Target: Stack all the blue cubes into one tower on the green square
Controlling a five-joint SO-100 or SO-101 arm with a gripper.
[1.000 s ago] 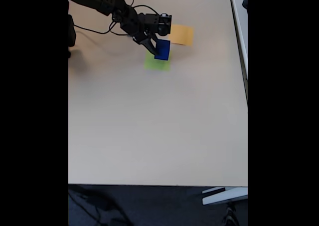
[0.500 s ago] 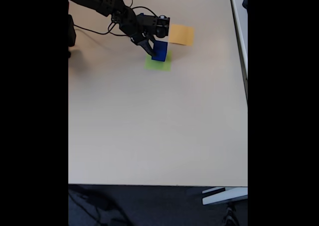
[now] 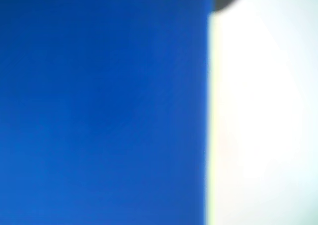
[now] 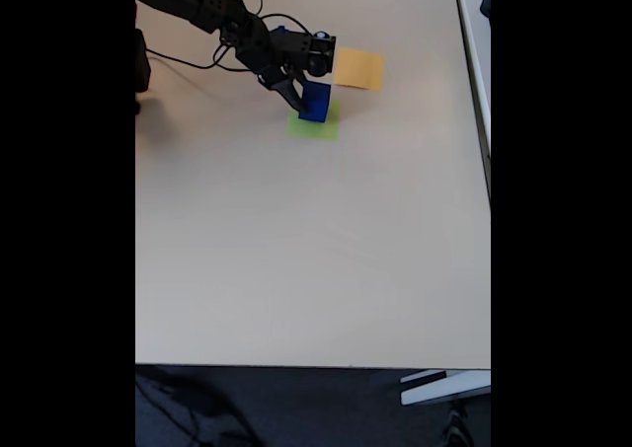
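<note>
Gripper [image 4: 304, 97] at blue cube [image 4: 315, 103] over green square [image 4: 314, 126].

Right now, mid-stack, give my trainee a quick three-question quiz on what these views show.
1. True or false: in the fixed view the blue cube at the gripper is over the green square.
2. Which flat patch lies just right of the arm's wrist in the fixed view? A) the orange-yellow square B) a red circle C) a purple strip
3. Fill in: most of the wrist view is covered by a blurred ____ surface.

Key: 1 true; 2 A; 3 blue. Whether the jaws are clamped on the cube cannot be told from these views.
</note>
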